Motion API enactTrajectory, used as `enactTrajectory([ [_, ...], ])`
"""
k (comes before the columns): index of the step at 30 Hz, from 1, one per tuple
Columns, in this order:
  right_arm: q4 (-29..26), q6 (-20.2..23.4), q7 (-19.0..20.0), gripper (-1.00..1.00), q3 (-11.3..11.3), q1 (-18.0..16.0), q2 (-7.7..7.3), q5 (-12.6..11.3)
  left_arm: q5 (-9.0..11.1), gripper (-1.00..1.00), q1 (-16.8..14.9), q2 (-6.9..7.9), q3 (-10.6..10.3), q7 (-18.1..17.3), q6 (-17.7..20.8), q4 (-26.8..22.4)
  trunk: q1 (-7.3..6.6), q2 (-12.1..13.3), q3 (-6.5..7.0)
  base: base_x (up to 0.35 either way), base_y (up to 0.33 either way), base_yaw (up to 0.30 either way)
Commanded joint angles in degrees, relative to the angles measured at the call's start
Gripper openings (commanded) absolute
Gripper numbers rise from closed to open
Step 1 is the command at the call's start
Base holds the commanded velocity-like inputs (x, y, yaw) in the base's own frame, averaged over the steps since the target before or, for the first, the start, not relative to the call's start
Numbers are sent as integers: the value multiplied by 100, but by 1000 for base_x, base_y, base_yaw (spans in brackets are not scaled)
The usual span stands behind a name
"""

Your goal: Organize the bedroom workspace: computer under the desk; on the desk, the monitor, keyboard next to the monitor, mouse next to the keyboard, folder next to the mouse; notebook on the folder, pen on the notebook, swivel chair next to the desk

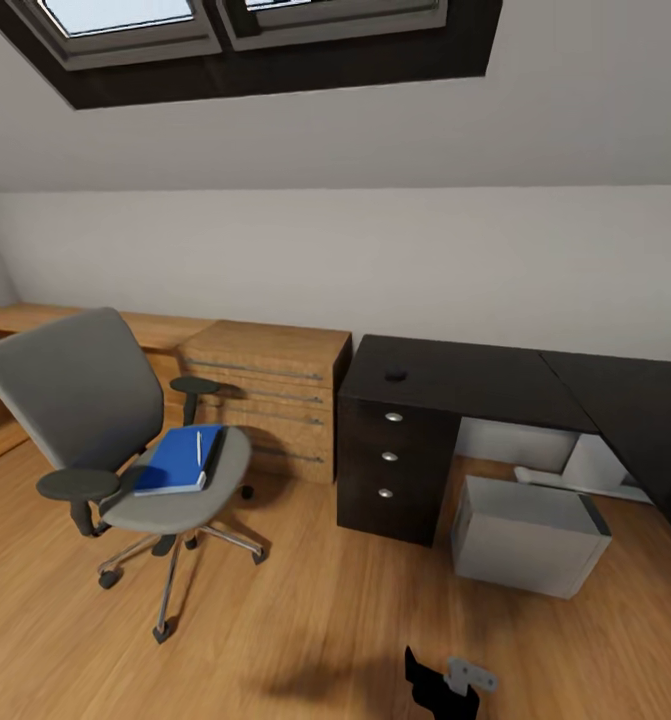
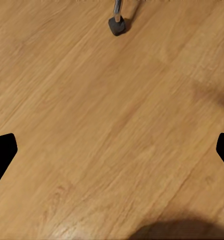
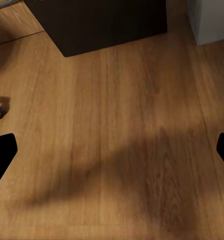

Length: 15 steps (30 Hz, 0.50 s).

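Observation:
The grey swivel chair (image 1: 105, 420) stands on the wood floor at the left, apart from the desk. On its seat lies the blue folder (image 1: 178, 460) with the white pen (image 1: 198, 447) on top. I cannot make out the notebook. The black-topped desk (image 1: 475, 380) runs to the right, with a small dark mouse (image 1: 396, 376) near its left end. The grey computer (image 1: 527, 535) sits on the floor under it. Monitor and keyboard are out of view. My left gripper (image 2: 112, 155) and right gripper (image 3: 112, 155) both hang open over bare floor, holding nothing.
An oak dresser (image 1: 267, 395) stands between chair and desk. The black drawer unit (image 1: 390, 470) (image 3: 101, 25) holds up the desk's left end. A chair caster (image 2: 117, 25) lies ahead of my left gripper. A dark arm part (image 1: 445, 685) shows at the head view's bottom edge.

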Motion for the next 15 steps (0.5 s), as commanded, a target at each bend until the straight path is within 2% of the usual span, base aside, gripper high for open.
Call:
enactTrajectory([
  [1, 8, -23, 20, 100, -46, -4, -1, 31, 58, 100, 0, 5, -37, 28, -24, -5, -23, 39, 14, 0, 0, 0],
  [9, 11, -233, 18, 100, -30, -4, -9, 31, 54, 100, -1, 4, -60, 19, 18, 19, -199, 360, 158, 0, 0, -6],
  [15, 15, -312, 24, 100, -30, -3, -15, 31, 48, 100, 1, 0, -62, 17, 22, 209, -330, 601, 265, 0, 0, -165],
])
